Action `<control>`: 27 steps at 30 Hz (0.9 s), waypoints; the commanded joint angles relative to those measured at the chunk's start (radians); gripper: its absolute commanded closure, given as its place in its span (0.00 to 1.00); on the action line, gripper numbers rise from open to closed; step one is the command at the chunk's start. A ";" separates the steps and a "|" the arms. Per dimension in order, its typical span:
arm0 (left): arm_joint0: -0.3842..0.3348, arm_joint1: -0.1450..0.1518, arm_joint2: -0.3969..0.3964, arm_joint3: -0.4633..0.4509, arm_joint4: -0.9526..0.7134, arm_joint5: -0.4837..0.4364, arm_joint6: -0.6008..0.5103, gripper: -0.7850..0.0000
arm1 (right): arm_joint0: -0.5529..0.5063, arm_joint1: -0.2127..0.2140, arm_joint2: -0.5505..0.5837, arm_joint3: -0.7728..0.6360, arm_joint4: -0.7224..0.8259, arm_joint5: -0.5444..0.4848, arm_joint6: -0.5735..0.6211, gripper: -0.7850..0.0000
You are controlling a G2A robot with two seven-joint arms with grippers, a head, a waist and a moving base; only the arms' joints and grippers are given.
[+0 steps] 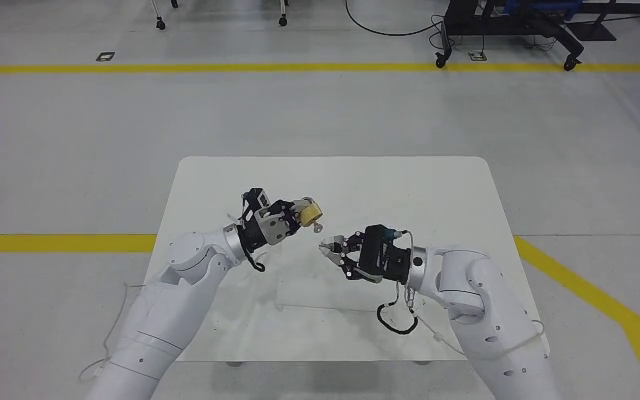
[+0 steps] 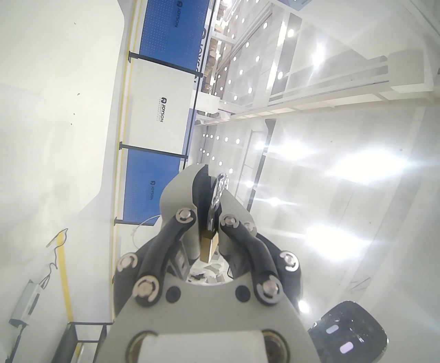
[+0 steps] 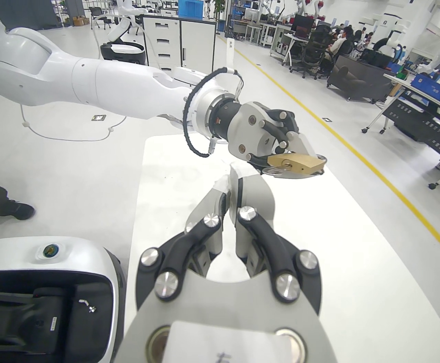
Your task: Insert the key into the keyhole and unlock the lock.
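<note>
While left tool (image 3: 304, 160) clamps the lock (image 3: 295, 165), the key (image 3: 275, 170) sits inserted.

White table (image 1: 440, 190); pale grey floor (image 1: 300, 120), yellow floor lines (image 1: 300, 68); white drawer cabinet (image 3: 161, 41); blue partition panels (image 2: 165, 31); ceiling spotlights (image 2: 290, 33).

Left arm (image 3: 103, 82), right arm (image 1: 480, 290): glossy white shells, silver wrist collars, coiled black cables. Left gripper (image 3: 299, 161), right gripper (image 3: 231, 180): grey palms, black linkages, silver screws, pale fingers (image 3: 256, 196).
</note>
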 commanded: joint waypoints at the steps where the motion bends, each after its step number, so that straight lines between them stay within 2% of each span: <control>1: 0.000 0.000 0.000 0.000 0.011 0.001 -0.002 1.00 | 0.009 0.000 -0.006 0.010 0.004 0.005 -0.001 1.00; 24: 0.007 0.000 -0.006 -0.006 0.070 -0.037 -0.021 1.00 | 0.087 0.005 -0.051 0.108 0.060 0.077 0.008 1.00; 27: 0.007 0.000 -0.019 -0.008 0.073 -0.076 -0.009 1.00 | 0.067 0.010 -0.031 0.081 0.075 0.080 -0.004 1.00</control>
